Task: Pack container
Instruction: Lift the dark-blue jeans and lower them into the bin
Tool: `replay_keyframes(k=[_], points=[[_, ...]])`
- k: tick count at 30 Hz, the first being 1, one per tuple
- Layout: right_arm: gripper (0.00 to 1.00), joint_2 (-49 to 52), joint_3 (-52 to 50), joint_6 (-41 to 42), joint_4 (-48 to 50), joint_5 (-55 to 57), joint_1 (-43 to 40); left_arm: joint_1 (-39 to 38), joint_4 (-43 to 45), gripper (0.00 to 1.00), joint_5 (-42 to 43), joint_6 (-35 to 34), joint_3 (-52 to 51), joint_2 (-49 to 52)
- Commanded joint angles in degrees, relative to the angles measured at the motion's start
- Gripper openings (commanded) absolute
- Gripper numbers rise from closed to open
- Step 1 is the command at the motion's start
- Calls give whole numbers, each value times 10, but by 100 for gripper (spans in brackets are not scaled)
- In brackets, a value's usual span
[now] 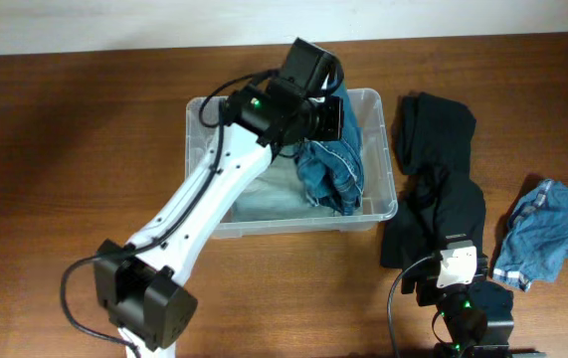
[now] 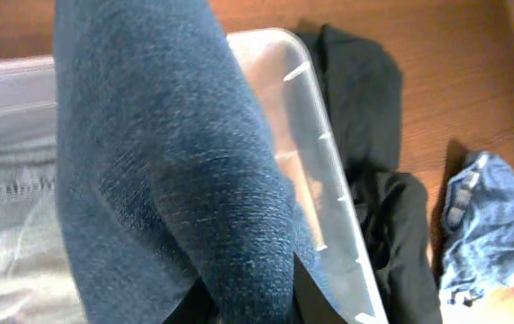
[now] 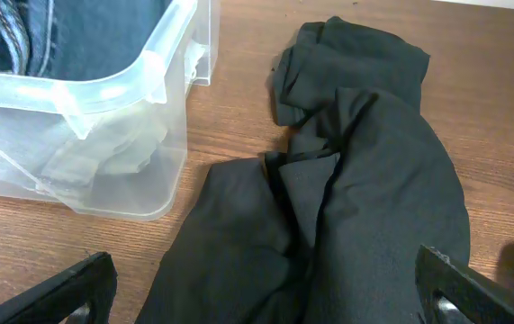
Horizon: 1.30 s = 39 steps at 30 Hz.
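Left end effector (image 1: 329,113) grips blue denim garment (image 1: 331,169) over clear rectangular plastic container (image 1: 383,149); right end effector (image 3: 261,274) open.

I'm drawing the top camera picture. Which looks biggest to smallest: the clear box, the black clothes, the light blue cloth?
1. clear box, the widest.
2. black clothes, long but narrower.
3. light blue cloth, smallest, though it reaches the picture's edge.

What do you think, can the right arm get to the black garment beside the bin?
Probably yes. The right gripper is open with the black garment lying right ahead of it, uncovered; the container sits off to one side.
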Motion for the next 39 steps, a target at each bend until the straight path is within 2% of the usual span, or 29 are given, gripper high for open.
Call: replay_keyframes(k=[1,4,7,10,11,19,22,24,25,28,29,33,36,37,39], points=[[98,-4,-3,-3,0,-3,-4,-1,-44,0,-23,-22,8,29],[99,-4,-3,-3,0,-3,-4,-1,-87,0,-60,-22,8,27],[99,-4,-3,-3,0,-3,-4,-1,-169,1,-143,-22,8,27],[98,-4,-3,-3,0,-3,-4,-1,-246,1,-296,-52,8,27],[99,-4,-3,-3,0,-3,-4,-1,-254,1,-322,-59,8,27],[99,-4,-3,-3,0,-3,-4,41,-327,1,-428,-80,8,27],[98,-4,-3,-3,0,-3,-4,81,-342,3,-416,-93,8,27],[98,-4,-3,-3,0,-3,-4,95,-340,27,-402,-93,8,27],[99,-4,-3,-3,0,-3,-4,101,-343,35,-399,-90,8,27],[99,-4,-3,-3,0,-3,-4,115,-358,50,-414,-90,8,26],[98,-4,-3,-3,0,-3,-4,121,-369,57,-434,-91,9,24],[98,-4,-3,-3,0,-3,-4,131,-386,60,-448,-90,25,6],[98,-4,-3,-3,0,-3,-4,134,-366,60,-433,-90,48,-19],[98,-4,-3,-3,0,-3,-4,134,-336,60,-403,-75,50,-29],[98,-4,-3,-3,0,-3,-4,134,-257,55,-284,26,50,-35]])
